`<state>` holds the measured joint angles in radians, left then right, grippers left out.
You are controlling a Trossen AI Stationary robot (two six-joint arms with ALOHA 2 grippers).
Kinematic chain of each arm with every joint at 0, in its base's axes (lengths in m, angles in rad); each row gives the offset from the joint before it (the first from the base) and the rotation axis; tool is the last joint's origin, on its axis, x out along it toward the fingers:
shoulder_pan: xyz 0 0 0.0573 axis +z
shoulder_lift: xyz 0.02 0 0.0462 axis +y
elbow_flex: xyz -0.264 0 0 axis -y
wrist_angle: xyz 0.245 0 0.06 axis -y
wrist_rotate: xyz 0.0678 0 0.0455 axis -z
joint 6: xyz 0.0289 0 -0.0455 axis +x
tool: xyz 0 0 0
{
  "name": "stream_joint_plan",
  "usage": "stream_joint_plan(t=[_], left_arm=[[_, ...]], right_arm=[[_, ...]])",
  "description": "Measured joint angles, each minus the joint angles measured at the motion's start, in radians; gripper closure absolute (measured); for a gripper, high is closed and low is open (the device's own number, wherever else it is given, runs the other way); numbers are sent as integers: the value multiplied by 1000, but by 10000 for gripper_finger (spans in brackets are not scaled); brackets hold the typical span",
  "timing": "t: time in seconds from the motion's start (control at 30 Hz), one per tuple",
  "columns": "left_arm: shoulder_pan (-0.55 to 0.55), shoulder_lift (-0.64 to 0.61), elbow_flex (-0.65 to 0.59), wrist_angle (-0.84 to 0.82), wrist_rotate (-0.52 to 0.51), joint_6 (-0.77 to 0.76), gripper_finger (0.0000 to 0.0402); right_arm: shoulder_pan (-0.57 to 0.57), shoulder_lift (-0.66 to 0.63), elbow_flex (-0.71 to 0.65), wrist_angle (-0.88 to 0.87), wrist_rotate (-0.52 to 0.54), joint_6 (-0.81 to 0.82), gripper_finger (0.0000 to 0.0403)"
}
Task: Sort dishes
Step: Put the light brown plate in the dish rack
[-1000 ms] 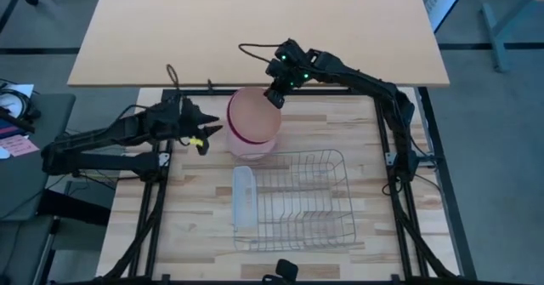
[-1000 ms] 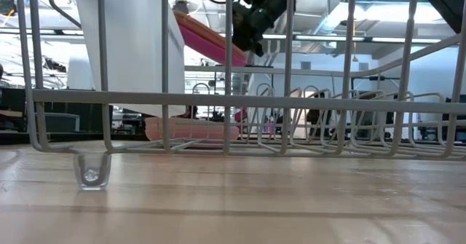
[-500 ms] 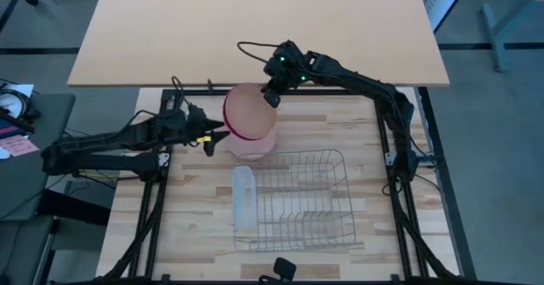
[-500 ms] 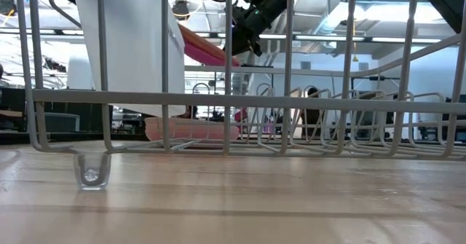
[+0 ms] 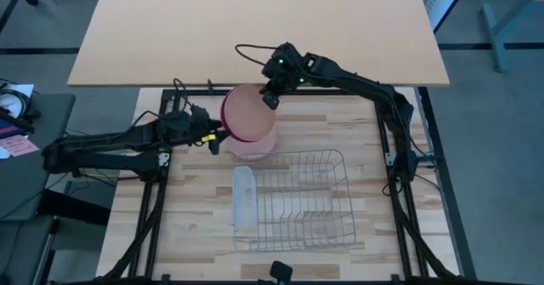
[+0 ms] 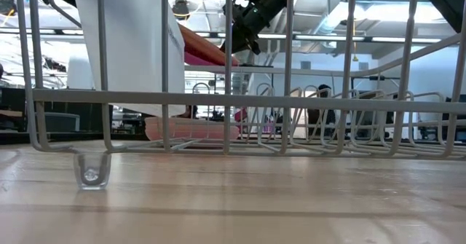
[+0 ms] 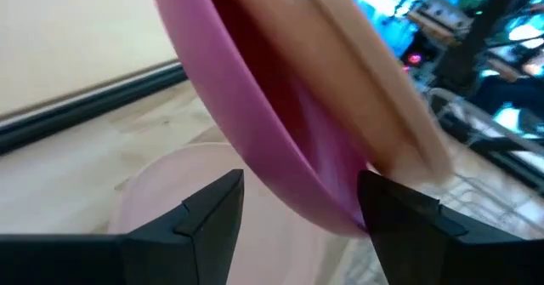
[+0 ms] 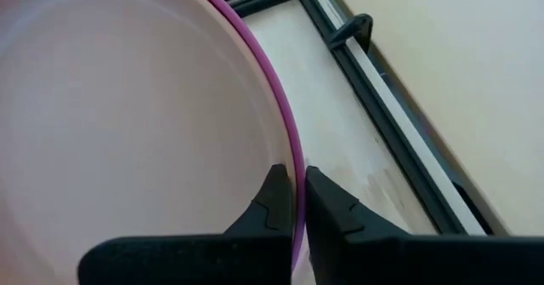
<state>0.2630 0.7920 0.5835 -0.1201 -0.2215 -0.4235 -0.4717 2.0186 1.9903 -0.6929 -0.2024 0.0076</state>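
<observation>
Two plates are held up together off a stack near the far edge of the worktop (image 5: 195, 234), between the two arms. The right tool (image 5: 270, 100) is closed on the far rim of the pair: in the right wrist view its fingertips (image 8: 276, 202) are pinched over the edge where the orange-tan plate (image 5: 246, 111) sits nested in the magenta plate (image 7: 246, 140). The pair is tilted, its left rim raised. The left tool (image 5: 218, 138) is at that rim, its fingers spread wide; in the left wrist view the magenta rim is seen between the two fingers, and it is not gripped.

The step in hand is judged to be the separating of two plates that have come up stuck together. The next move would call for the left tool to close on one rim only, probably the magenta one, so that the plates can be pulled apart; a grip that takes both rims would gain nothing.

A pale pink plate (image 5: 253, 146) lies flat beneath on the worktop; whether more plates lie under it can hardly be told from above. The wire rack (image 5: 297, 200) stands toward the near edge, with a translucent white tray (image 5: 243, 196) at its left side. No plate is seen in the rack. The worktop is of pale wood planks. Beyond it a tan board (image 5: 255, 21) and grey floor are seen, and in the low view a bright room with ceiling lights.
</observation>
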Motion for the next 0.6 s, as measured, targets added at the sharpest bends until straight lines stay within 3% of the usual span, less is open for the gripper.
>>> stream_joint_plan(t=[0.17, 0.6], left_arm=[[0, 10, 0, -1, -48, 15, 191], [2, 9, 0, -18, -79, -10, 310]], right_arm=[[11, 0, 0, 2, 3, 14, 388], [21, -2, 0, -5, 8, 15, 381]])
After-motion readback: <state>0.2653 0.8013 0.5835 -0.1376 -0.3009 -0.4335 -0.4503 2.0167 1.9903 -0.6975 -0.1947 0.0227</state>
